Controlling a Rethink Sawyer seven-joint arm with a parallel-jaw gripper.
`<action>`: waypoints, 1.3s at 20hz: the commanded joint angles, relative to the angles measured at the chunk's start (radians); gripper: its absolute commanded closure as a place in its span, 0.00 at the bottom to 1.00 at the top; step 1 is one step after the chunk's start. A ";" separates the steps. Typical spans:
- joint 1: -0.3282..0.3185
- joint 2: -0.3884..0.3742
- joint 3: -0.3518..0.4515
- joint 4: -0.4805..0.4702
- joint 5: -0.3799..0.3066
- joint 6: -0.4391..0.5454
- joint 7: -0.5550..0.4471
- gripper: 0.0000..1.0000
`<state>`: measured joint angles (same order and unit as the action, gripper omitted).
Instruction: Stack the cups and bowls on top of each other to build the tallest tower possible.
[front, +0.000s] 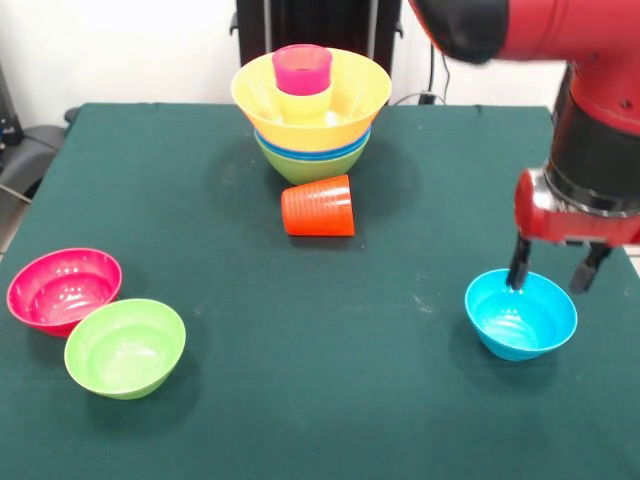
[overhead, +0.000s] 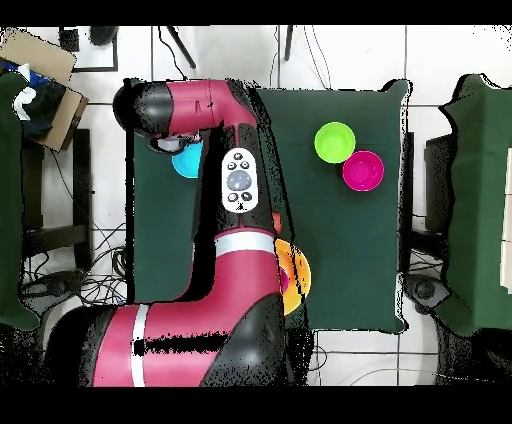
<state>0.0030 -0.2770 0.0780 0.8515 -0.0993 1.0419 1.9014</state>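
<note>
The tower stands at the table's far middle: a green bowl lowest, blue rims above it, and the wide orange-yellow bowl (front: 345, 100) on top. A yellow cup (front: 304, 104) stands in that bowl with a smooth purple-pink cup (front: 302, 68) nested in it. The ribbed orange-red cup (front: 319, 206) lies on its side in front of the tower. My gripper (front: 553, 270) is open and hangs over the far rim of the small light-blue bowl (front: 520, 318). One finger (front: 518, 265) hangs above the bowl and the other is beyond the rim to the right. In the overhead view the arm hides the gripper.
A small pink-red bowl (front: 64, 288) and a small green bowl (front: 125, 346) sit touching at the near left. Overhead they show as pink-red bowl (overhead: 362, 171) and green bowl (overhead: 335, 142). The light-blue bowl (overhead: 187, 163) and the tower (overhead: 298, 275) peek from under the arm.
</note>
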 joint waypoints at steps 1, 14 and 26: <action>0.035 0.154 0.044 -0.158 0.012 0.101 0.144 0.00; 0.057 0.166 0.006 -0.160 0.041 0.080 0.151 0.00; 0.086 0.142 -0.032 -0.133 0.071 0.092 0.185 0.00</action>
<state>0.0682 -0.1164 0.0233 0.7105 -0.0405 1.0563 1.9023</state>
